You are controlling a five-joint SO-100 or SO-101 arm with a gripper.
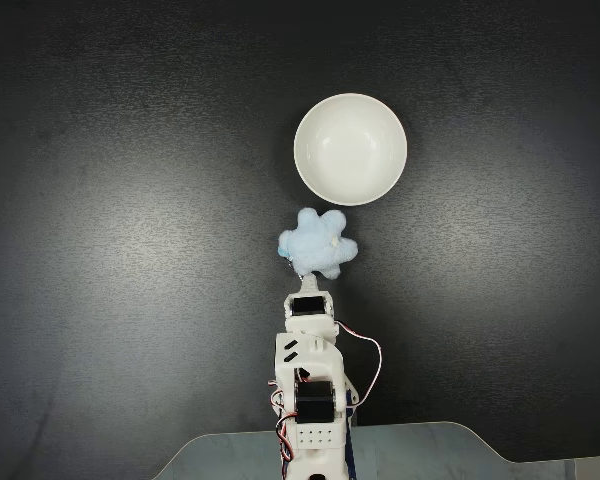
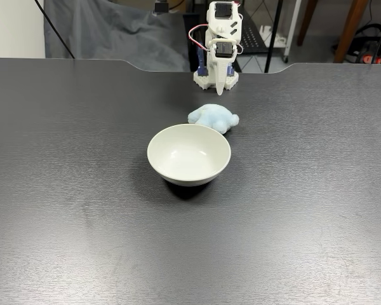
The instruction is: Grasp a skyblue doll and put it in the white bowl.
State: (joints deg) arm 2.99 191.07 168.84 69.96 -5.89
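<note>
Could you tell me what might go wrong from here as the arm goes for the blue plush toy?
1. The blue plush toy lies close to the white bowl, so a reaching gripper might nudge the bowl along the smooth dark table.
2. The toy is soft and lobed; the fingers may pinch only fluff and lose it during the lift.

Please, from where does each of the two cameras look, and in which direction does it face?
A fixed view: sits above, facing straight down on the dark table; the arm enters from the bottom edge.
A fixed view: sits raised above the table's far side, facing the arm at the top.
Both share the skyblue doll and the white bowl.
</note>
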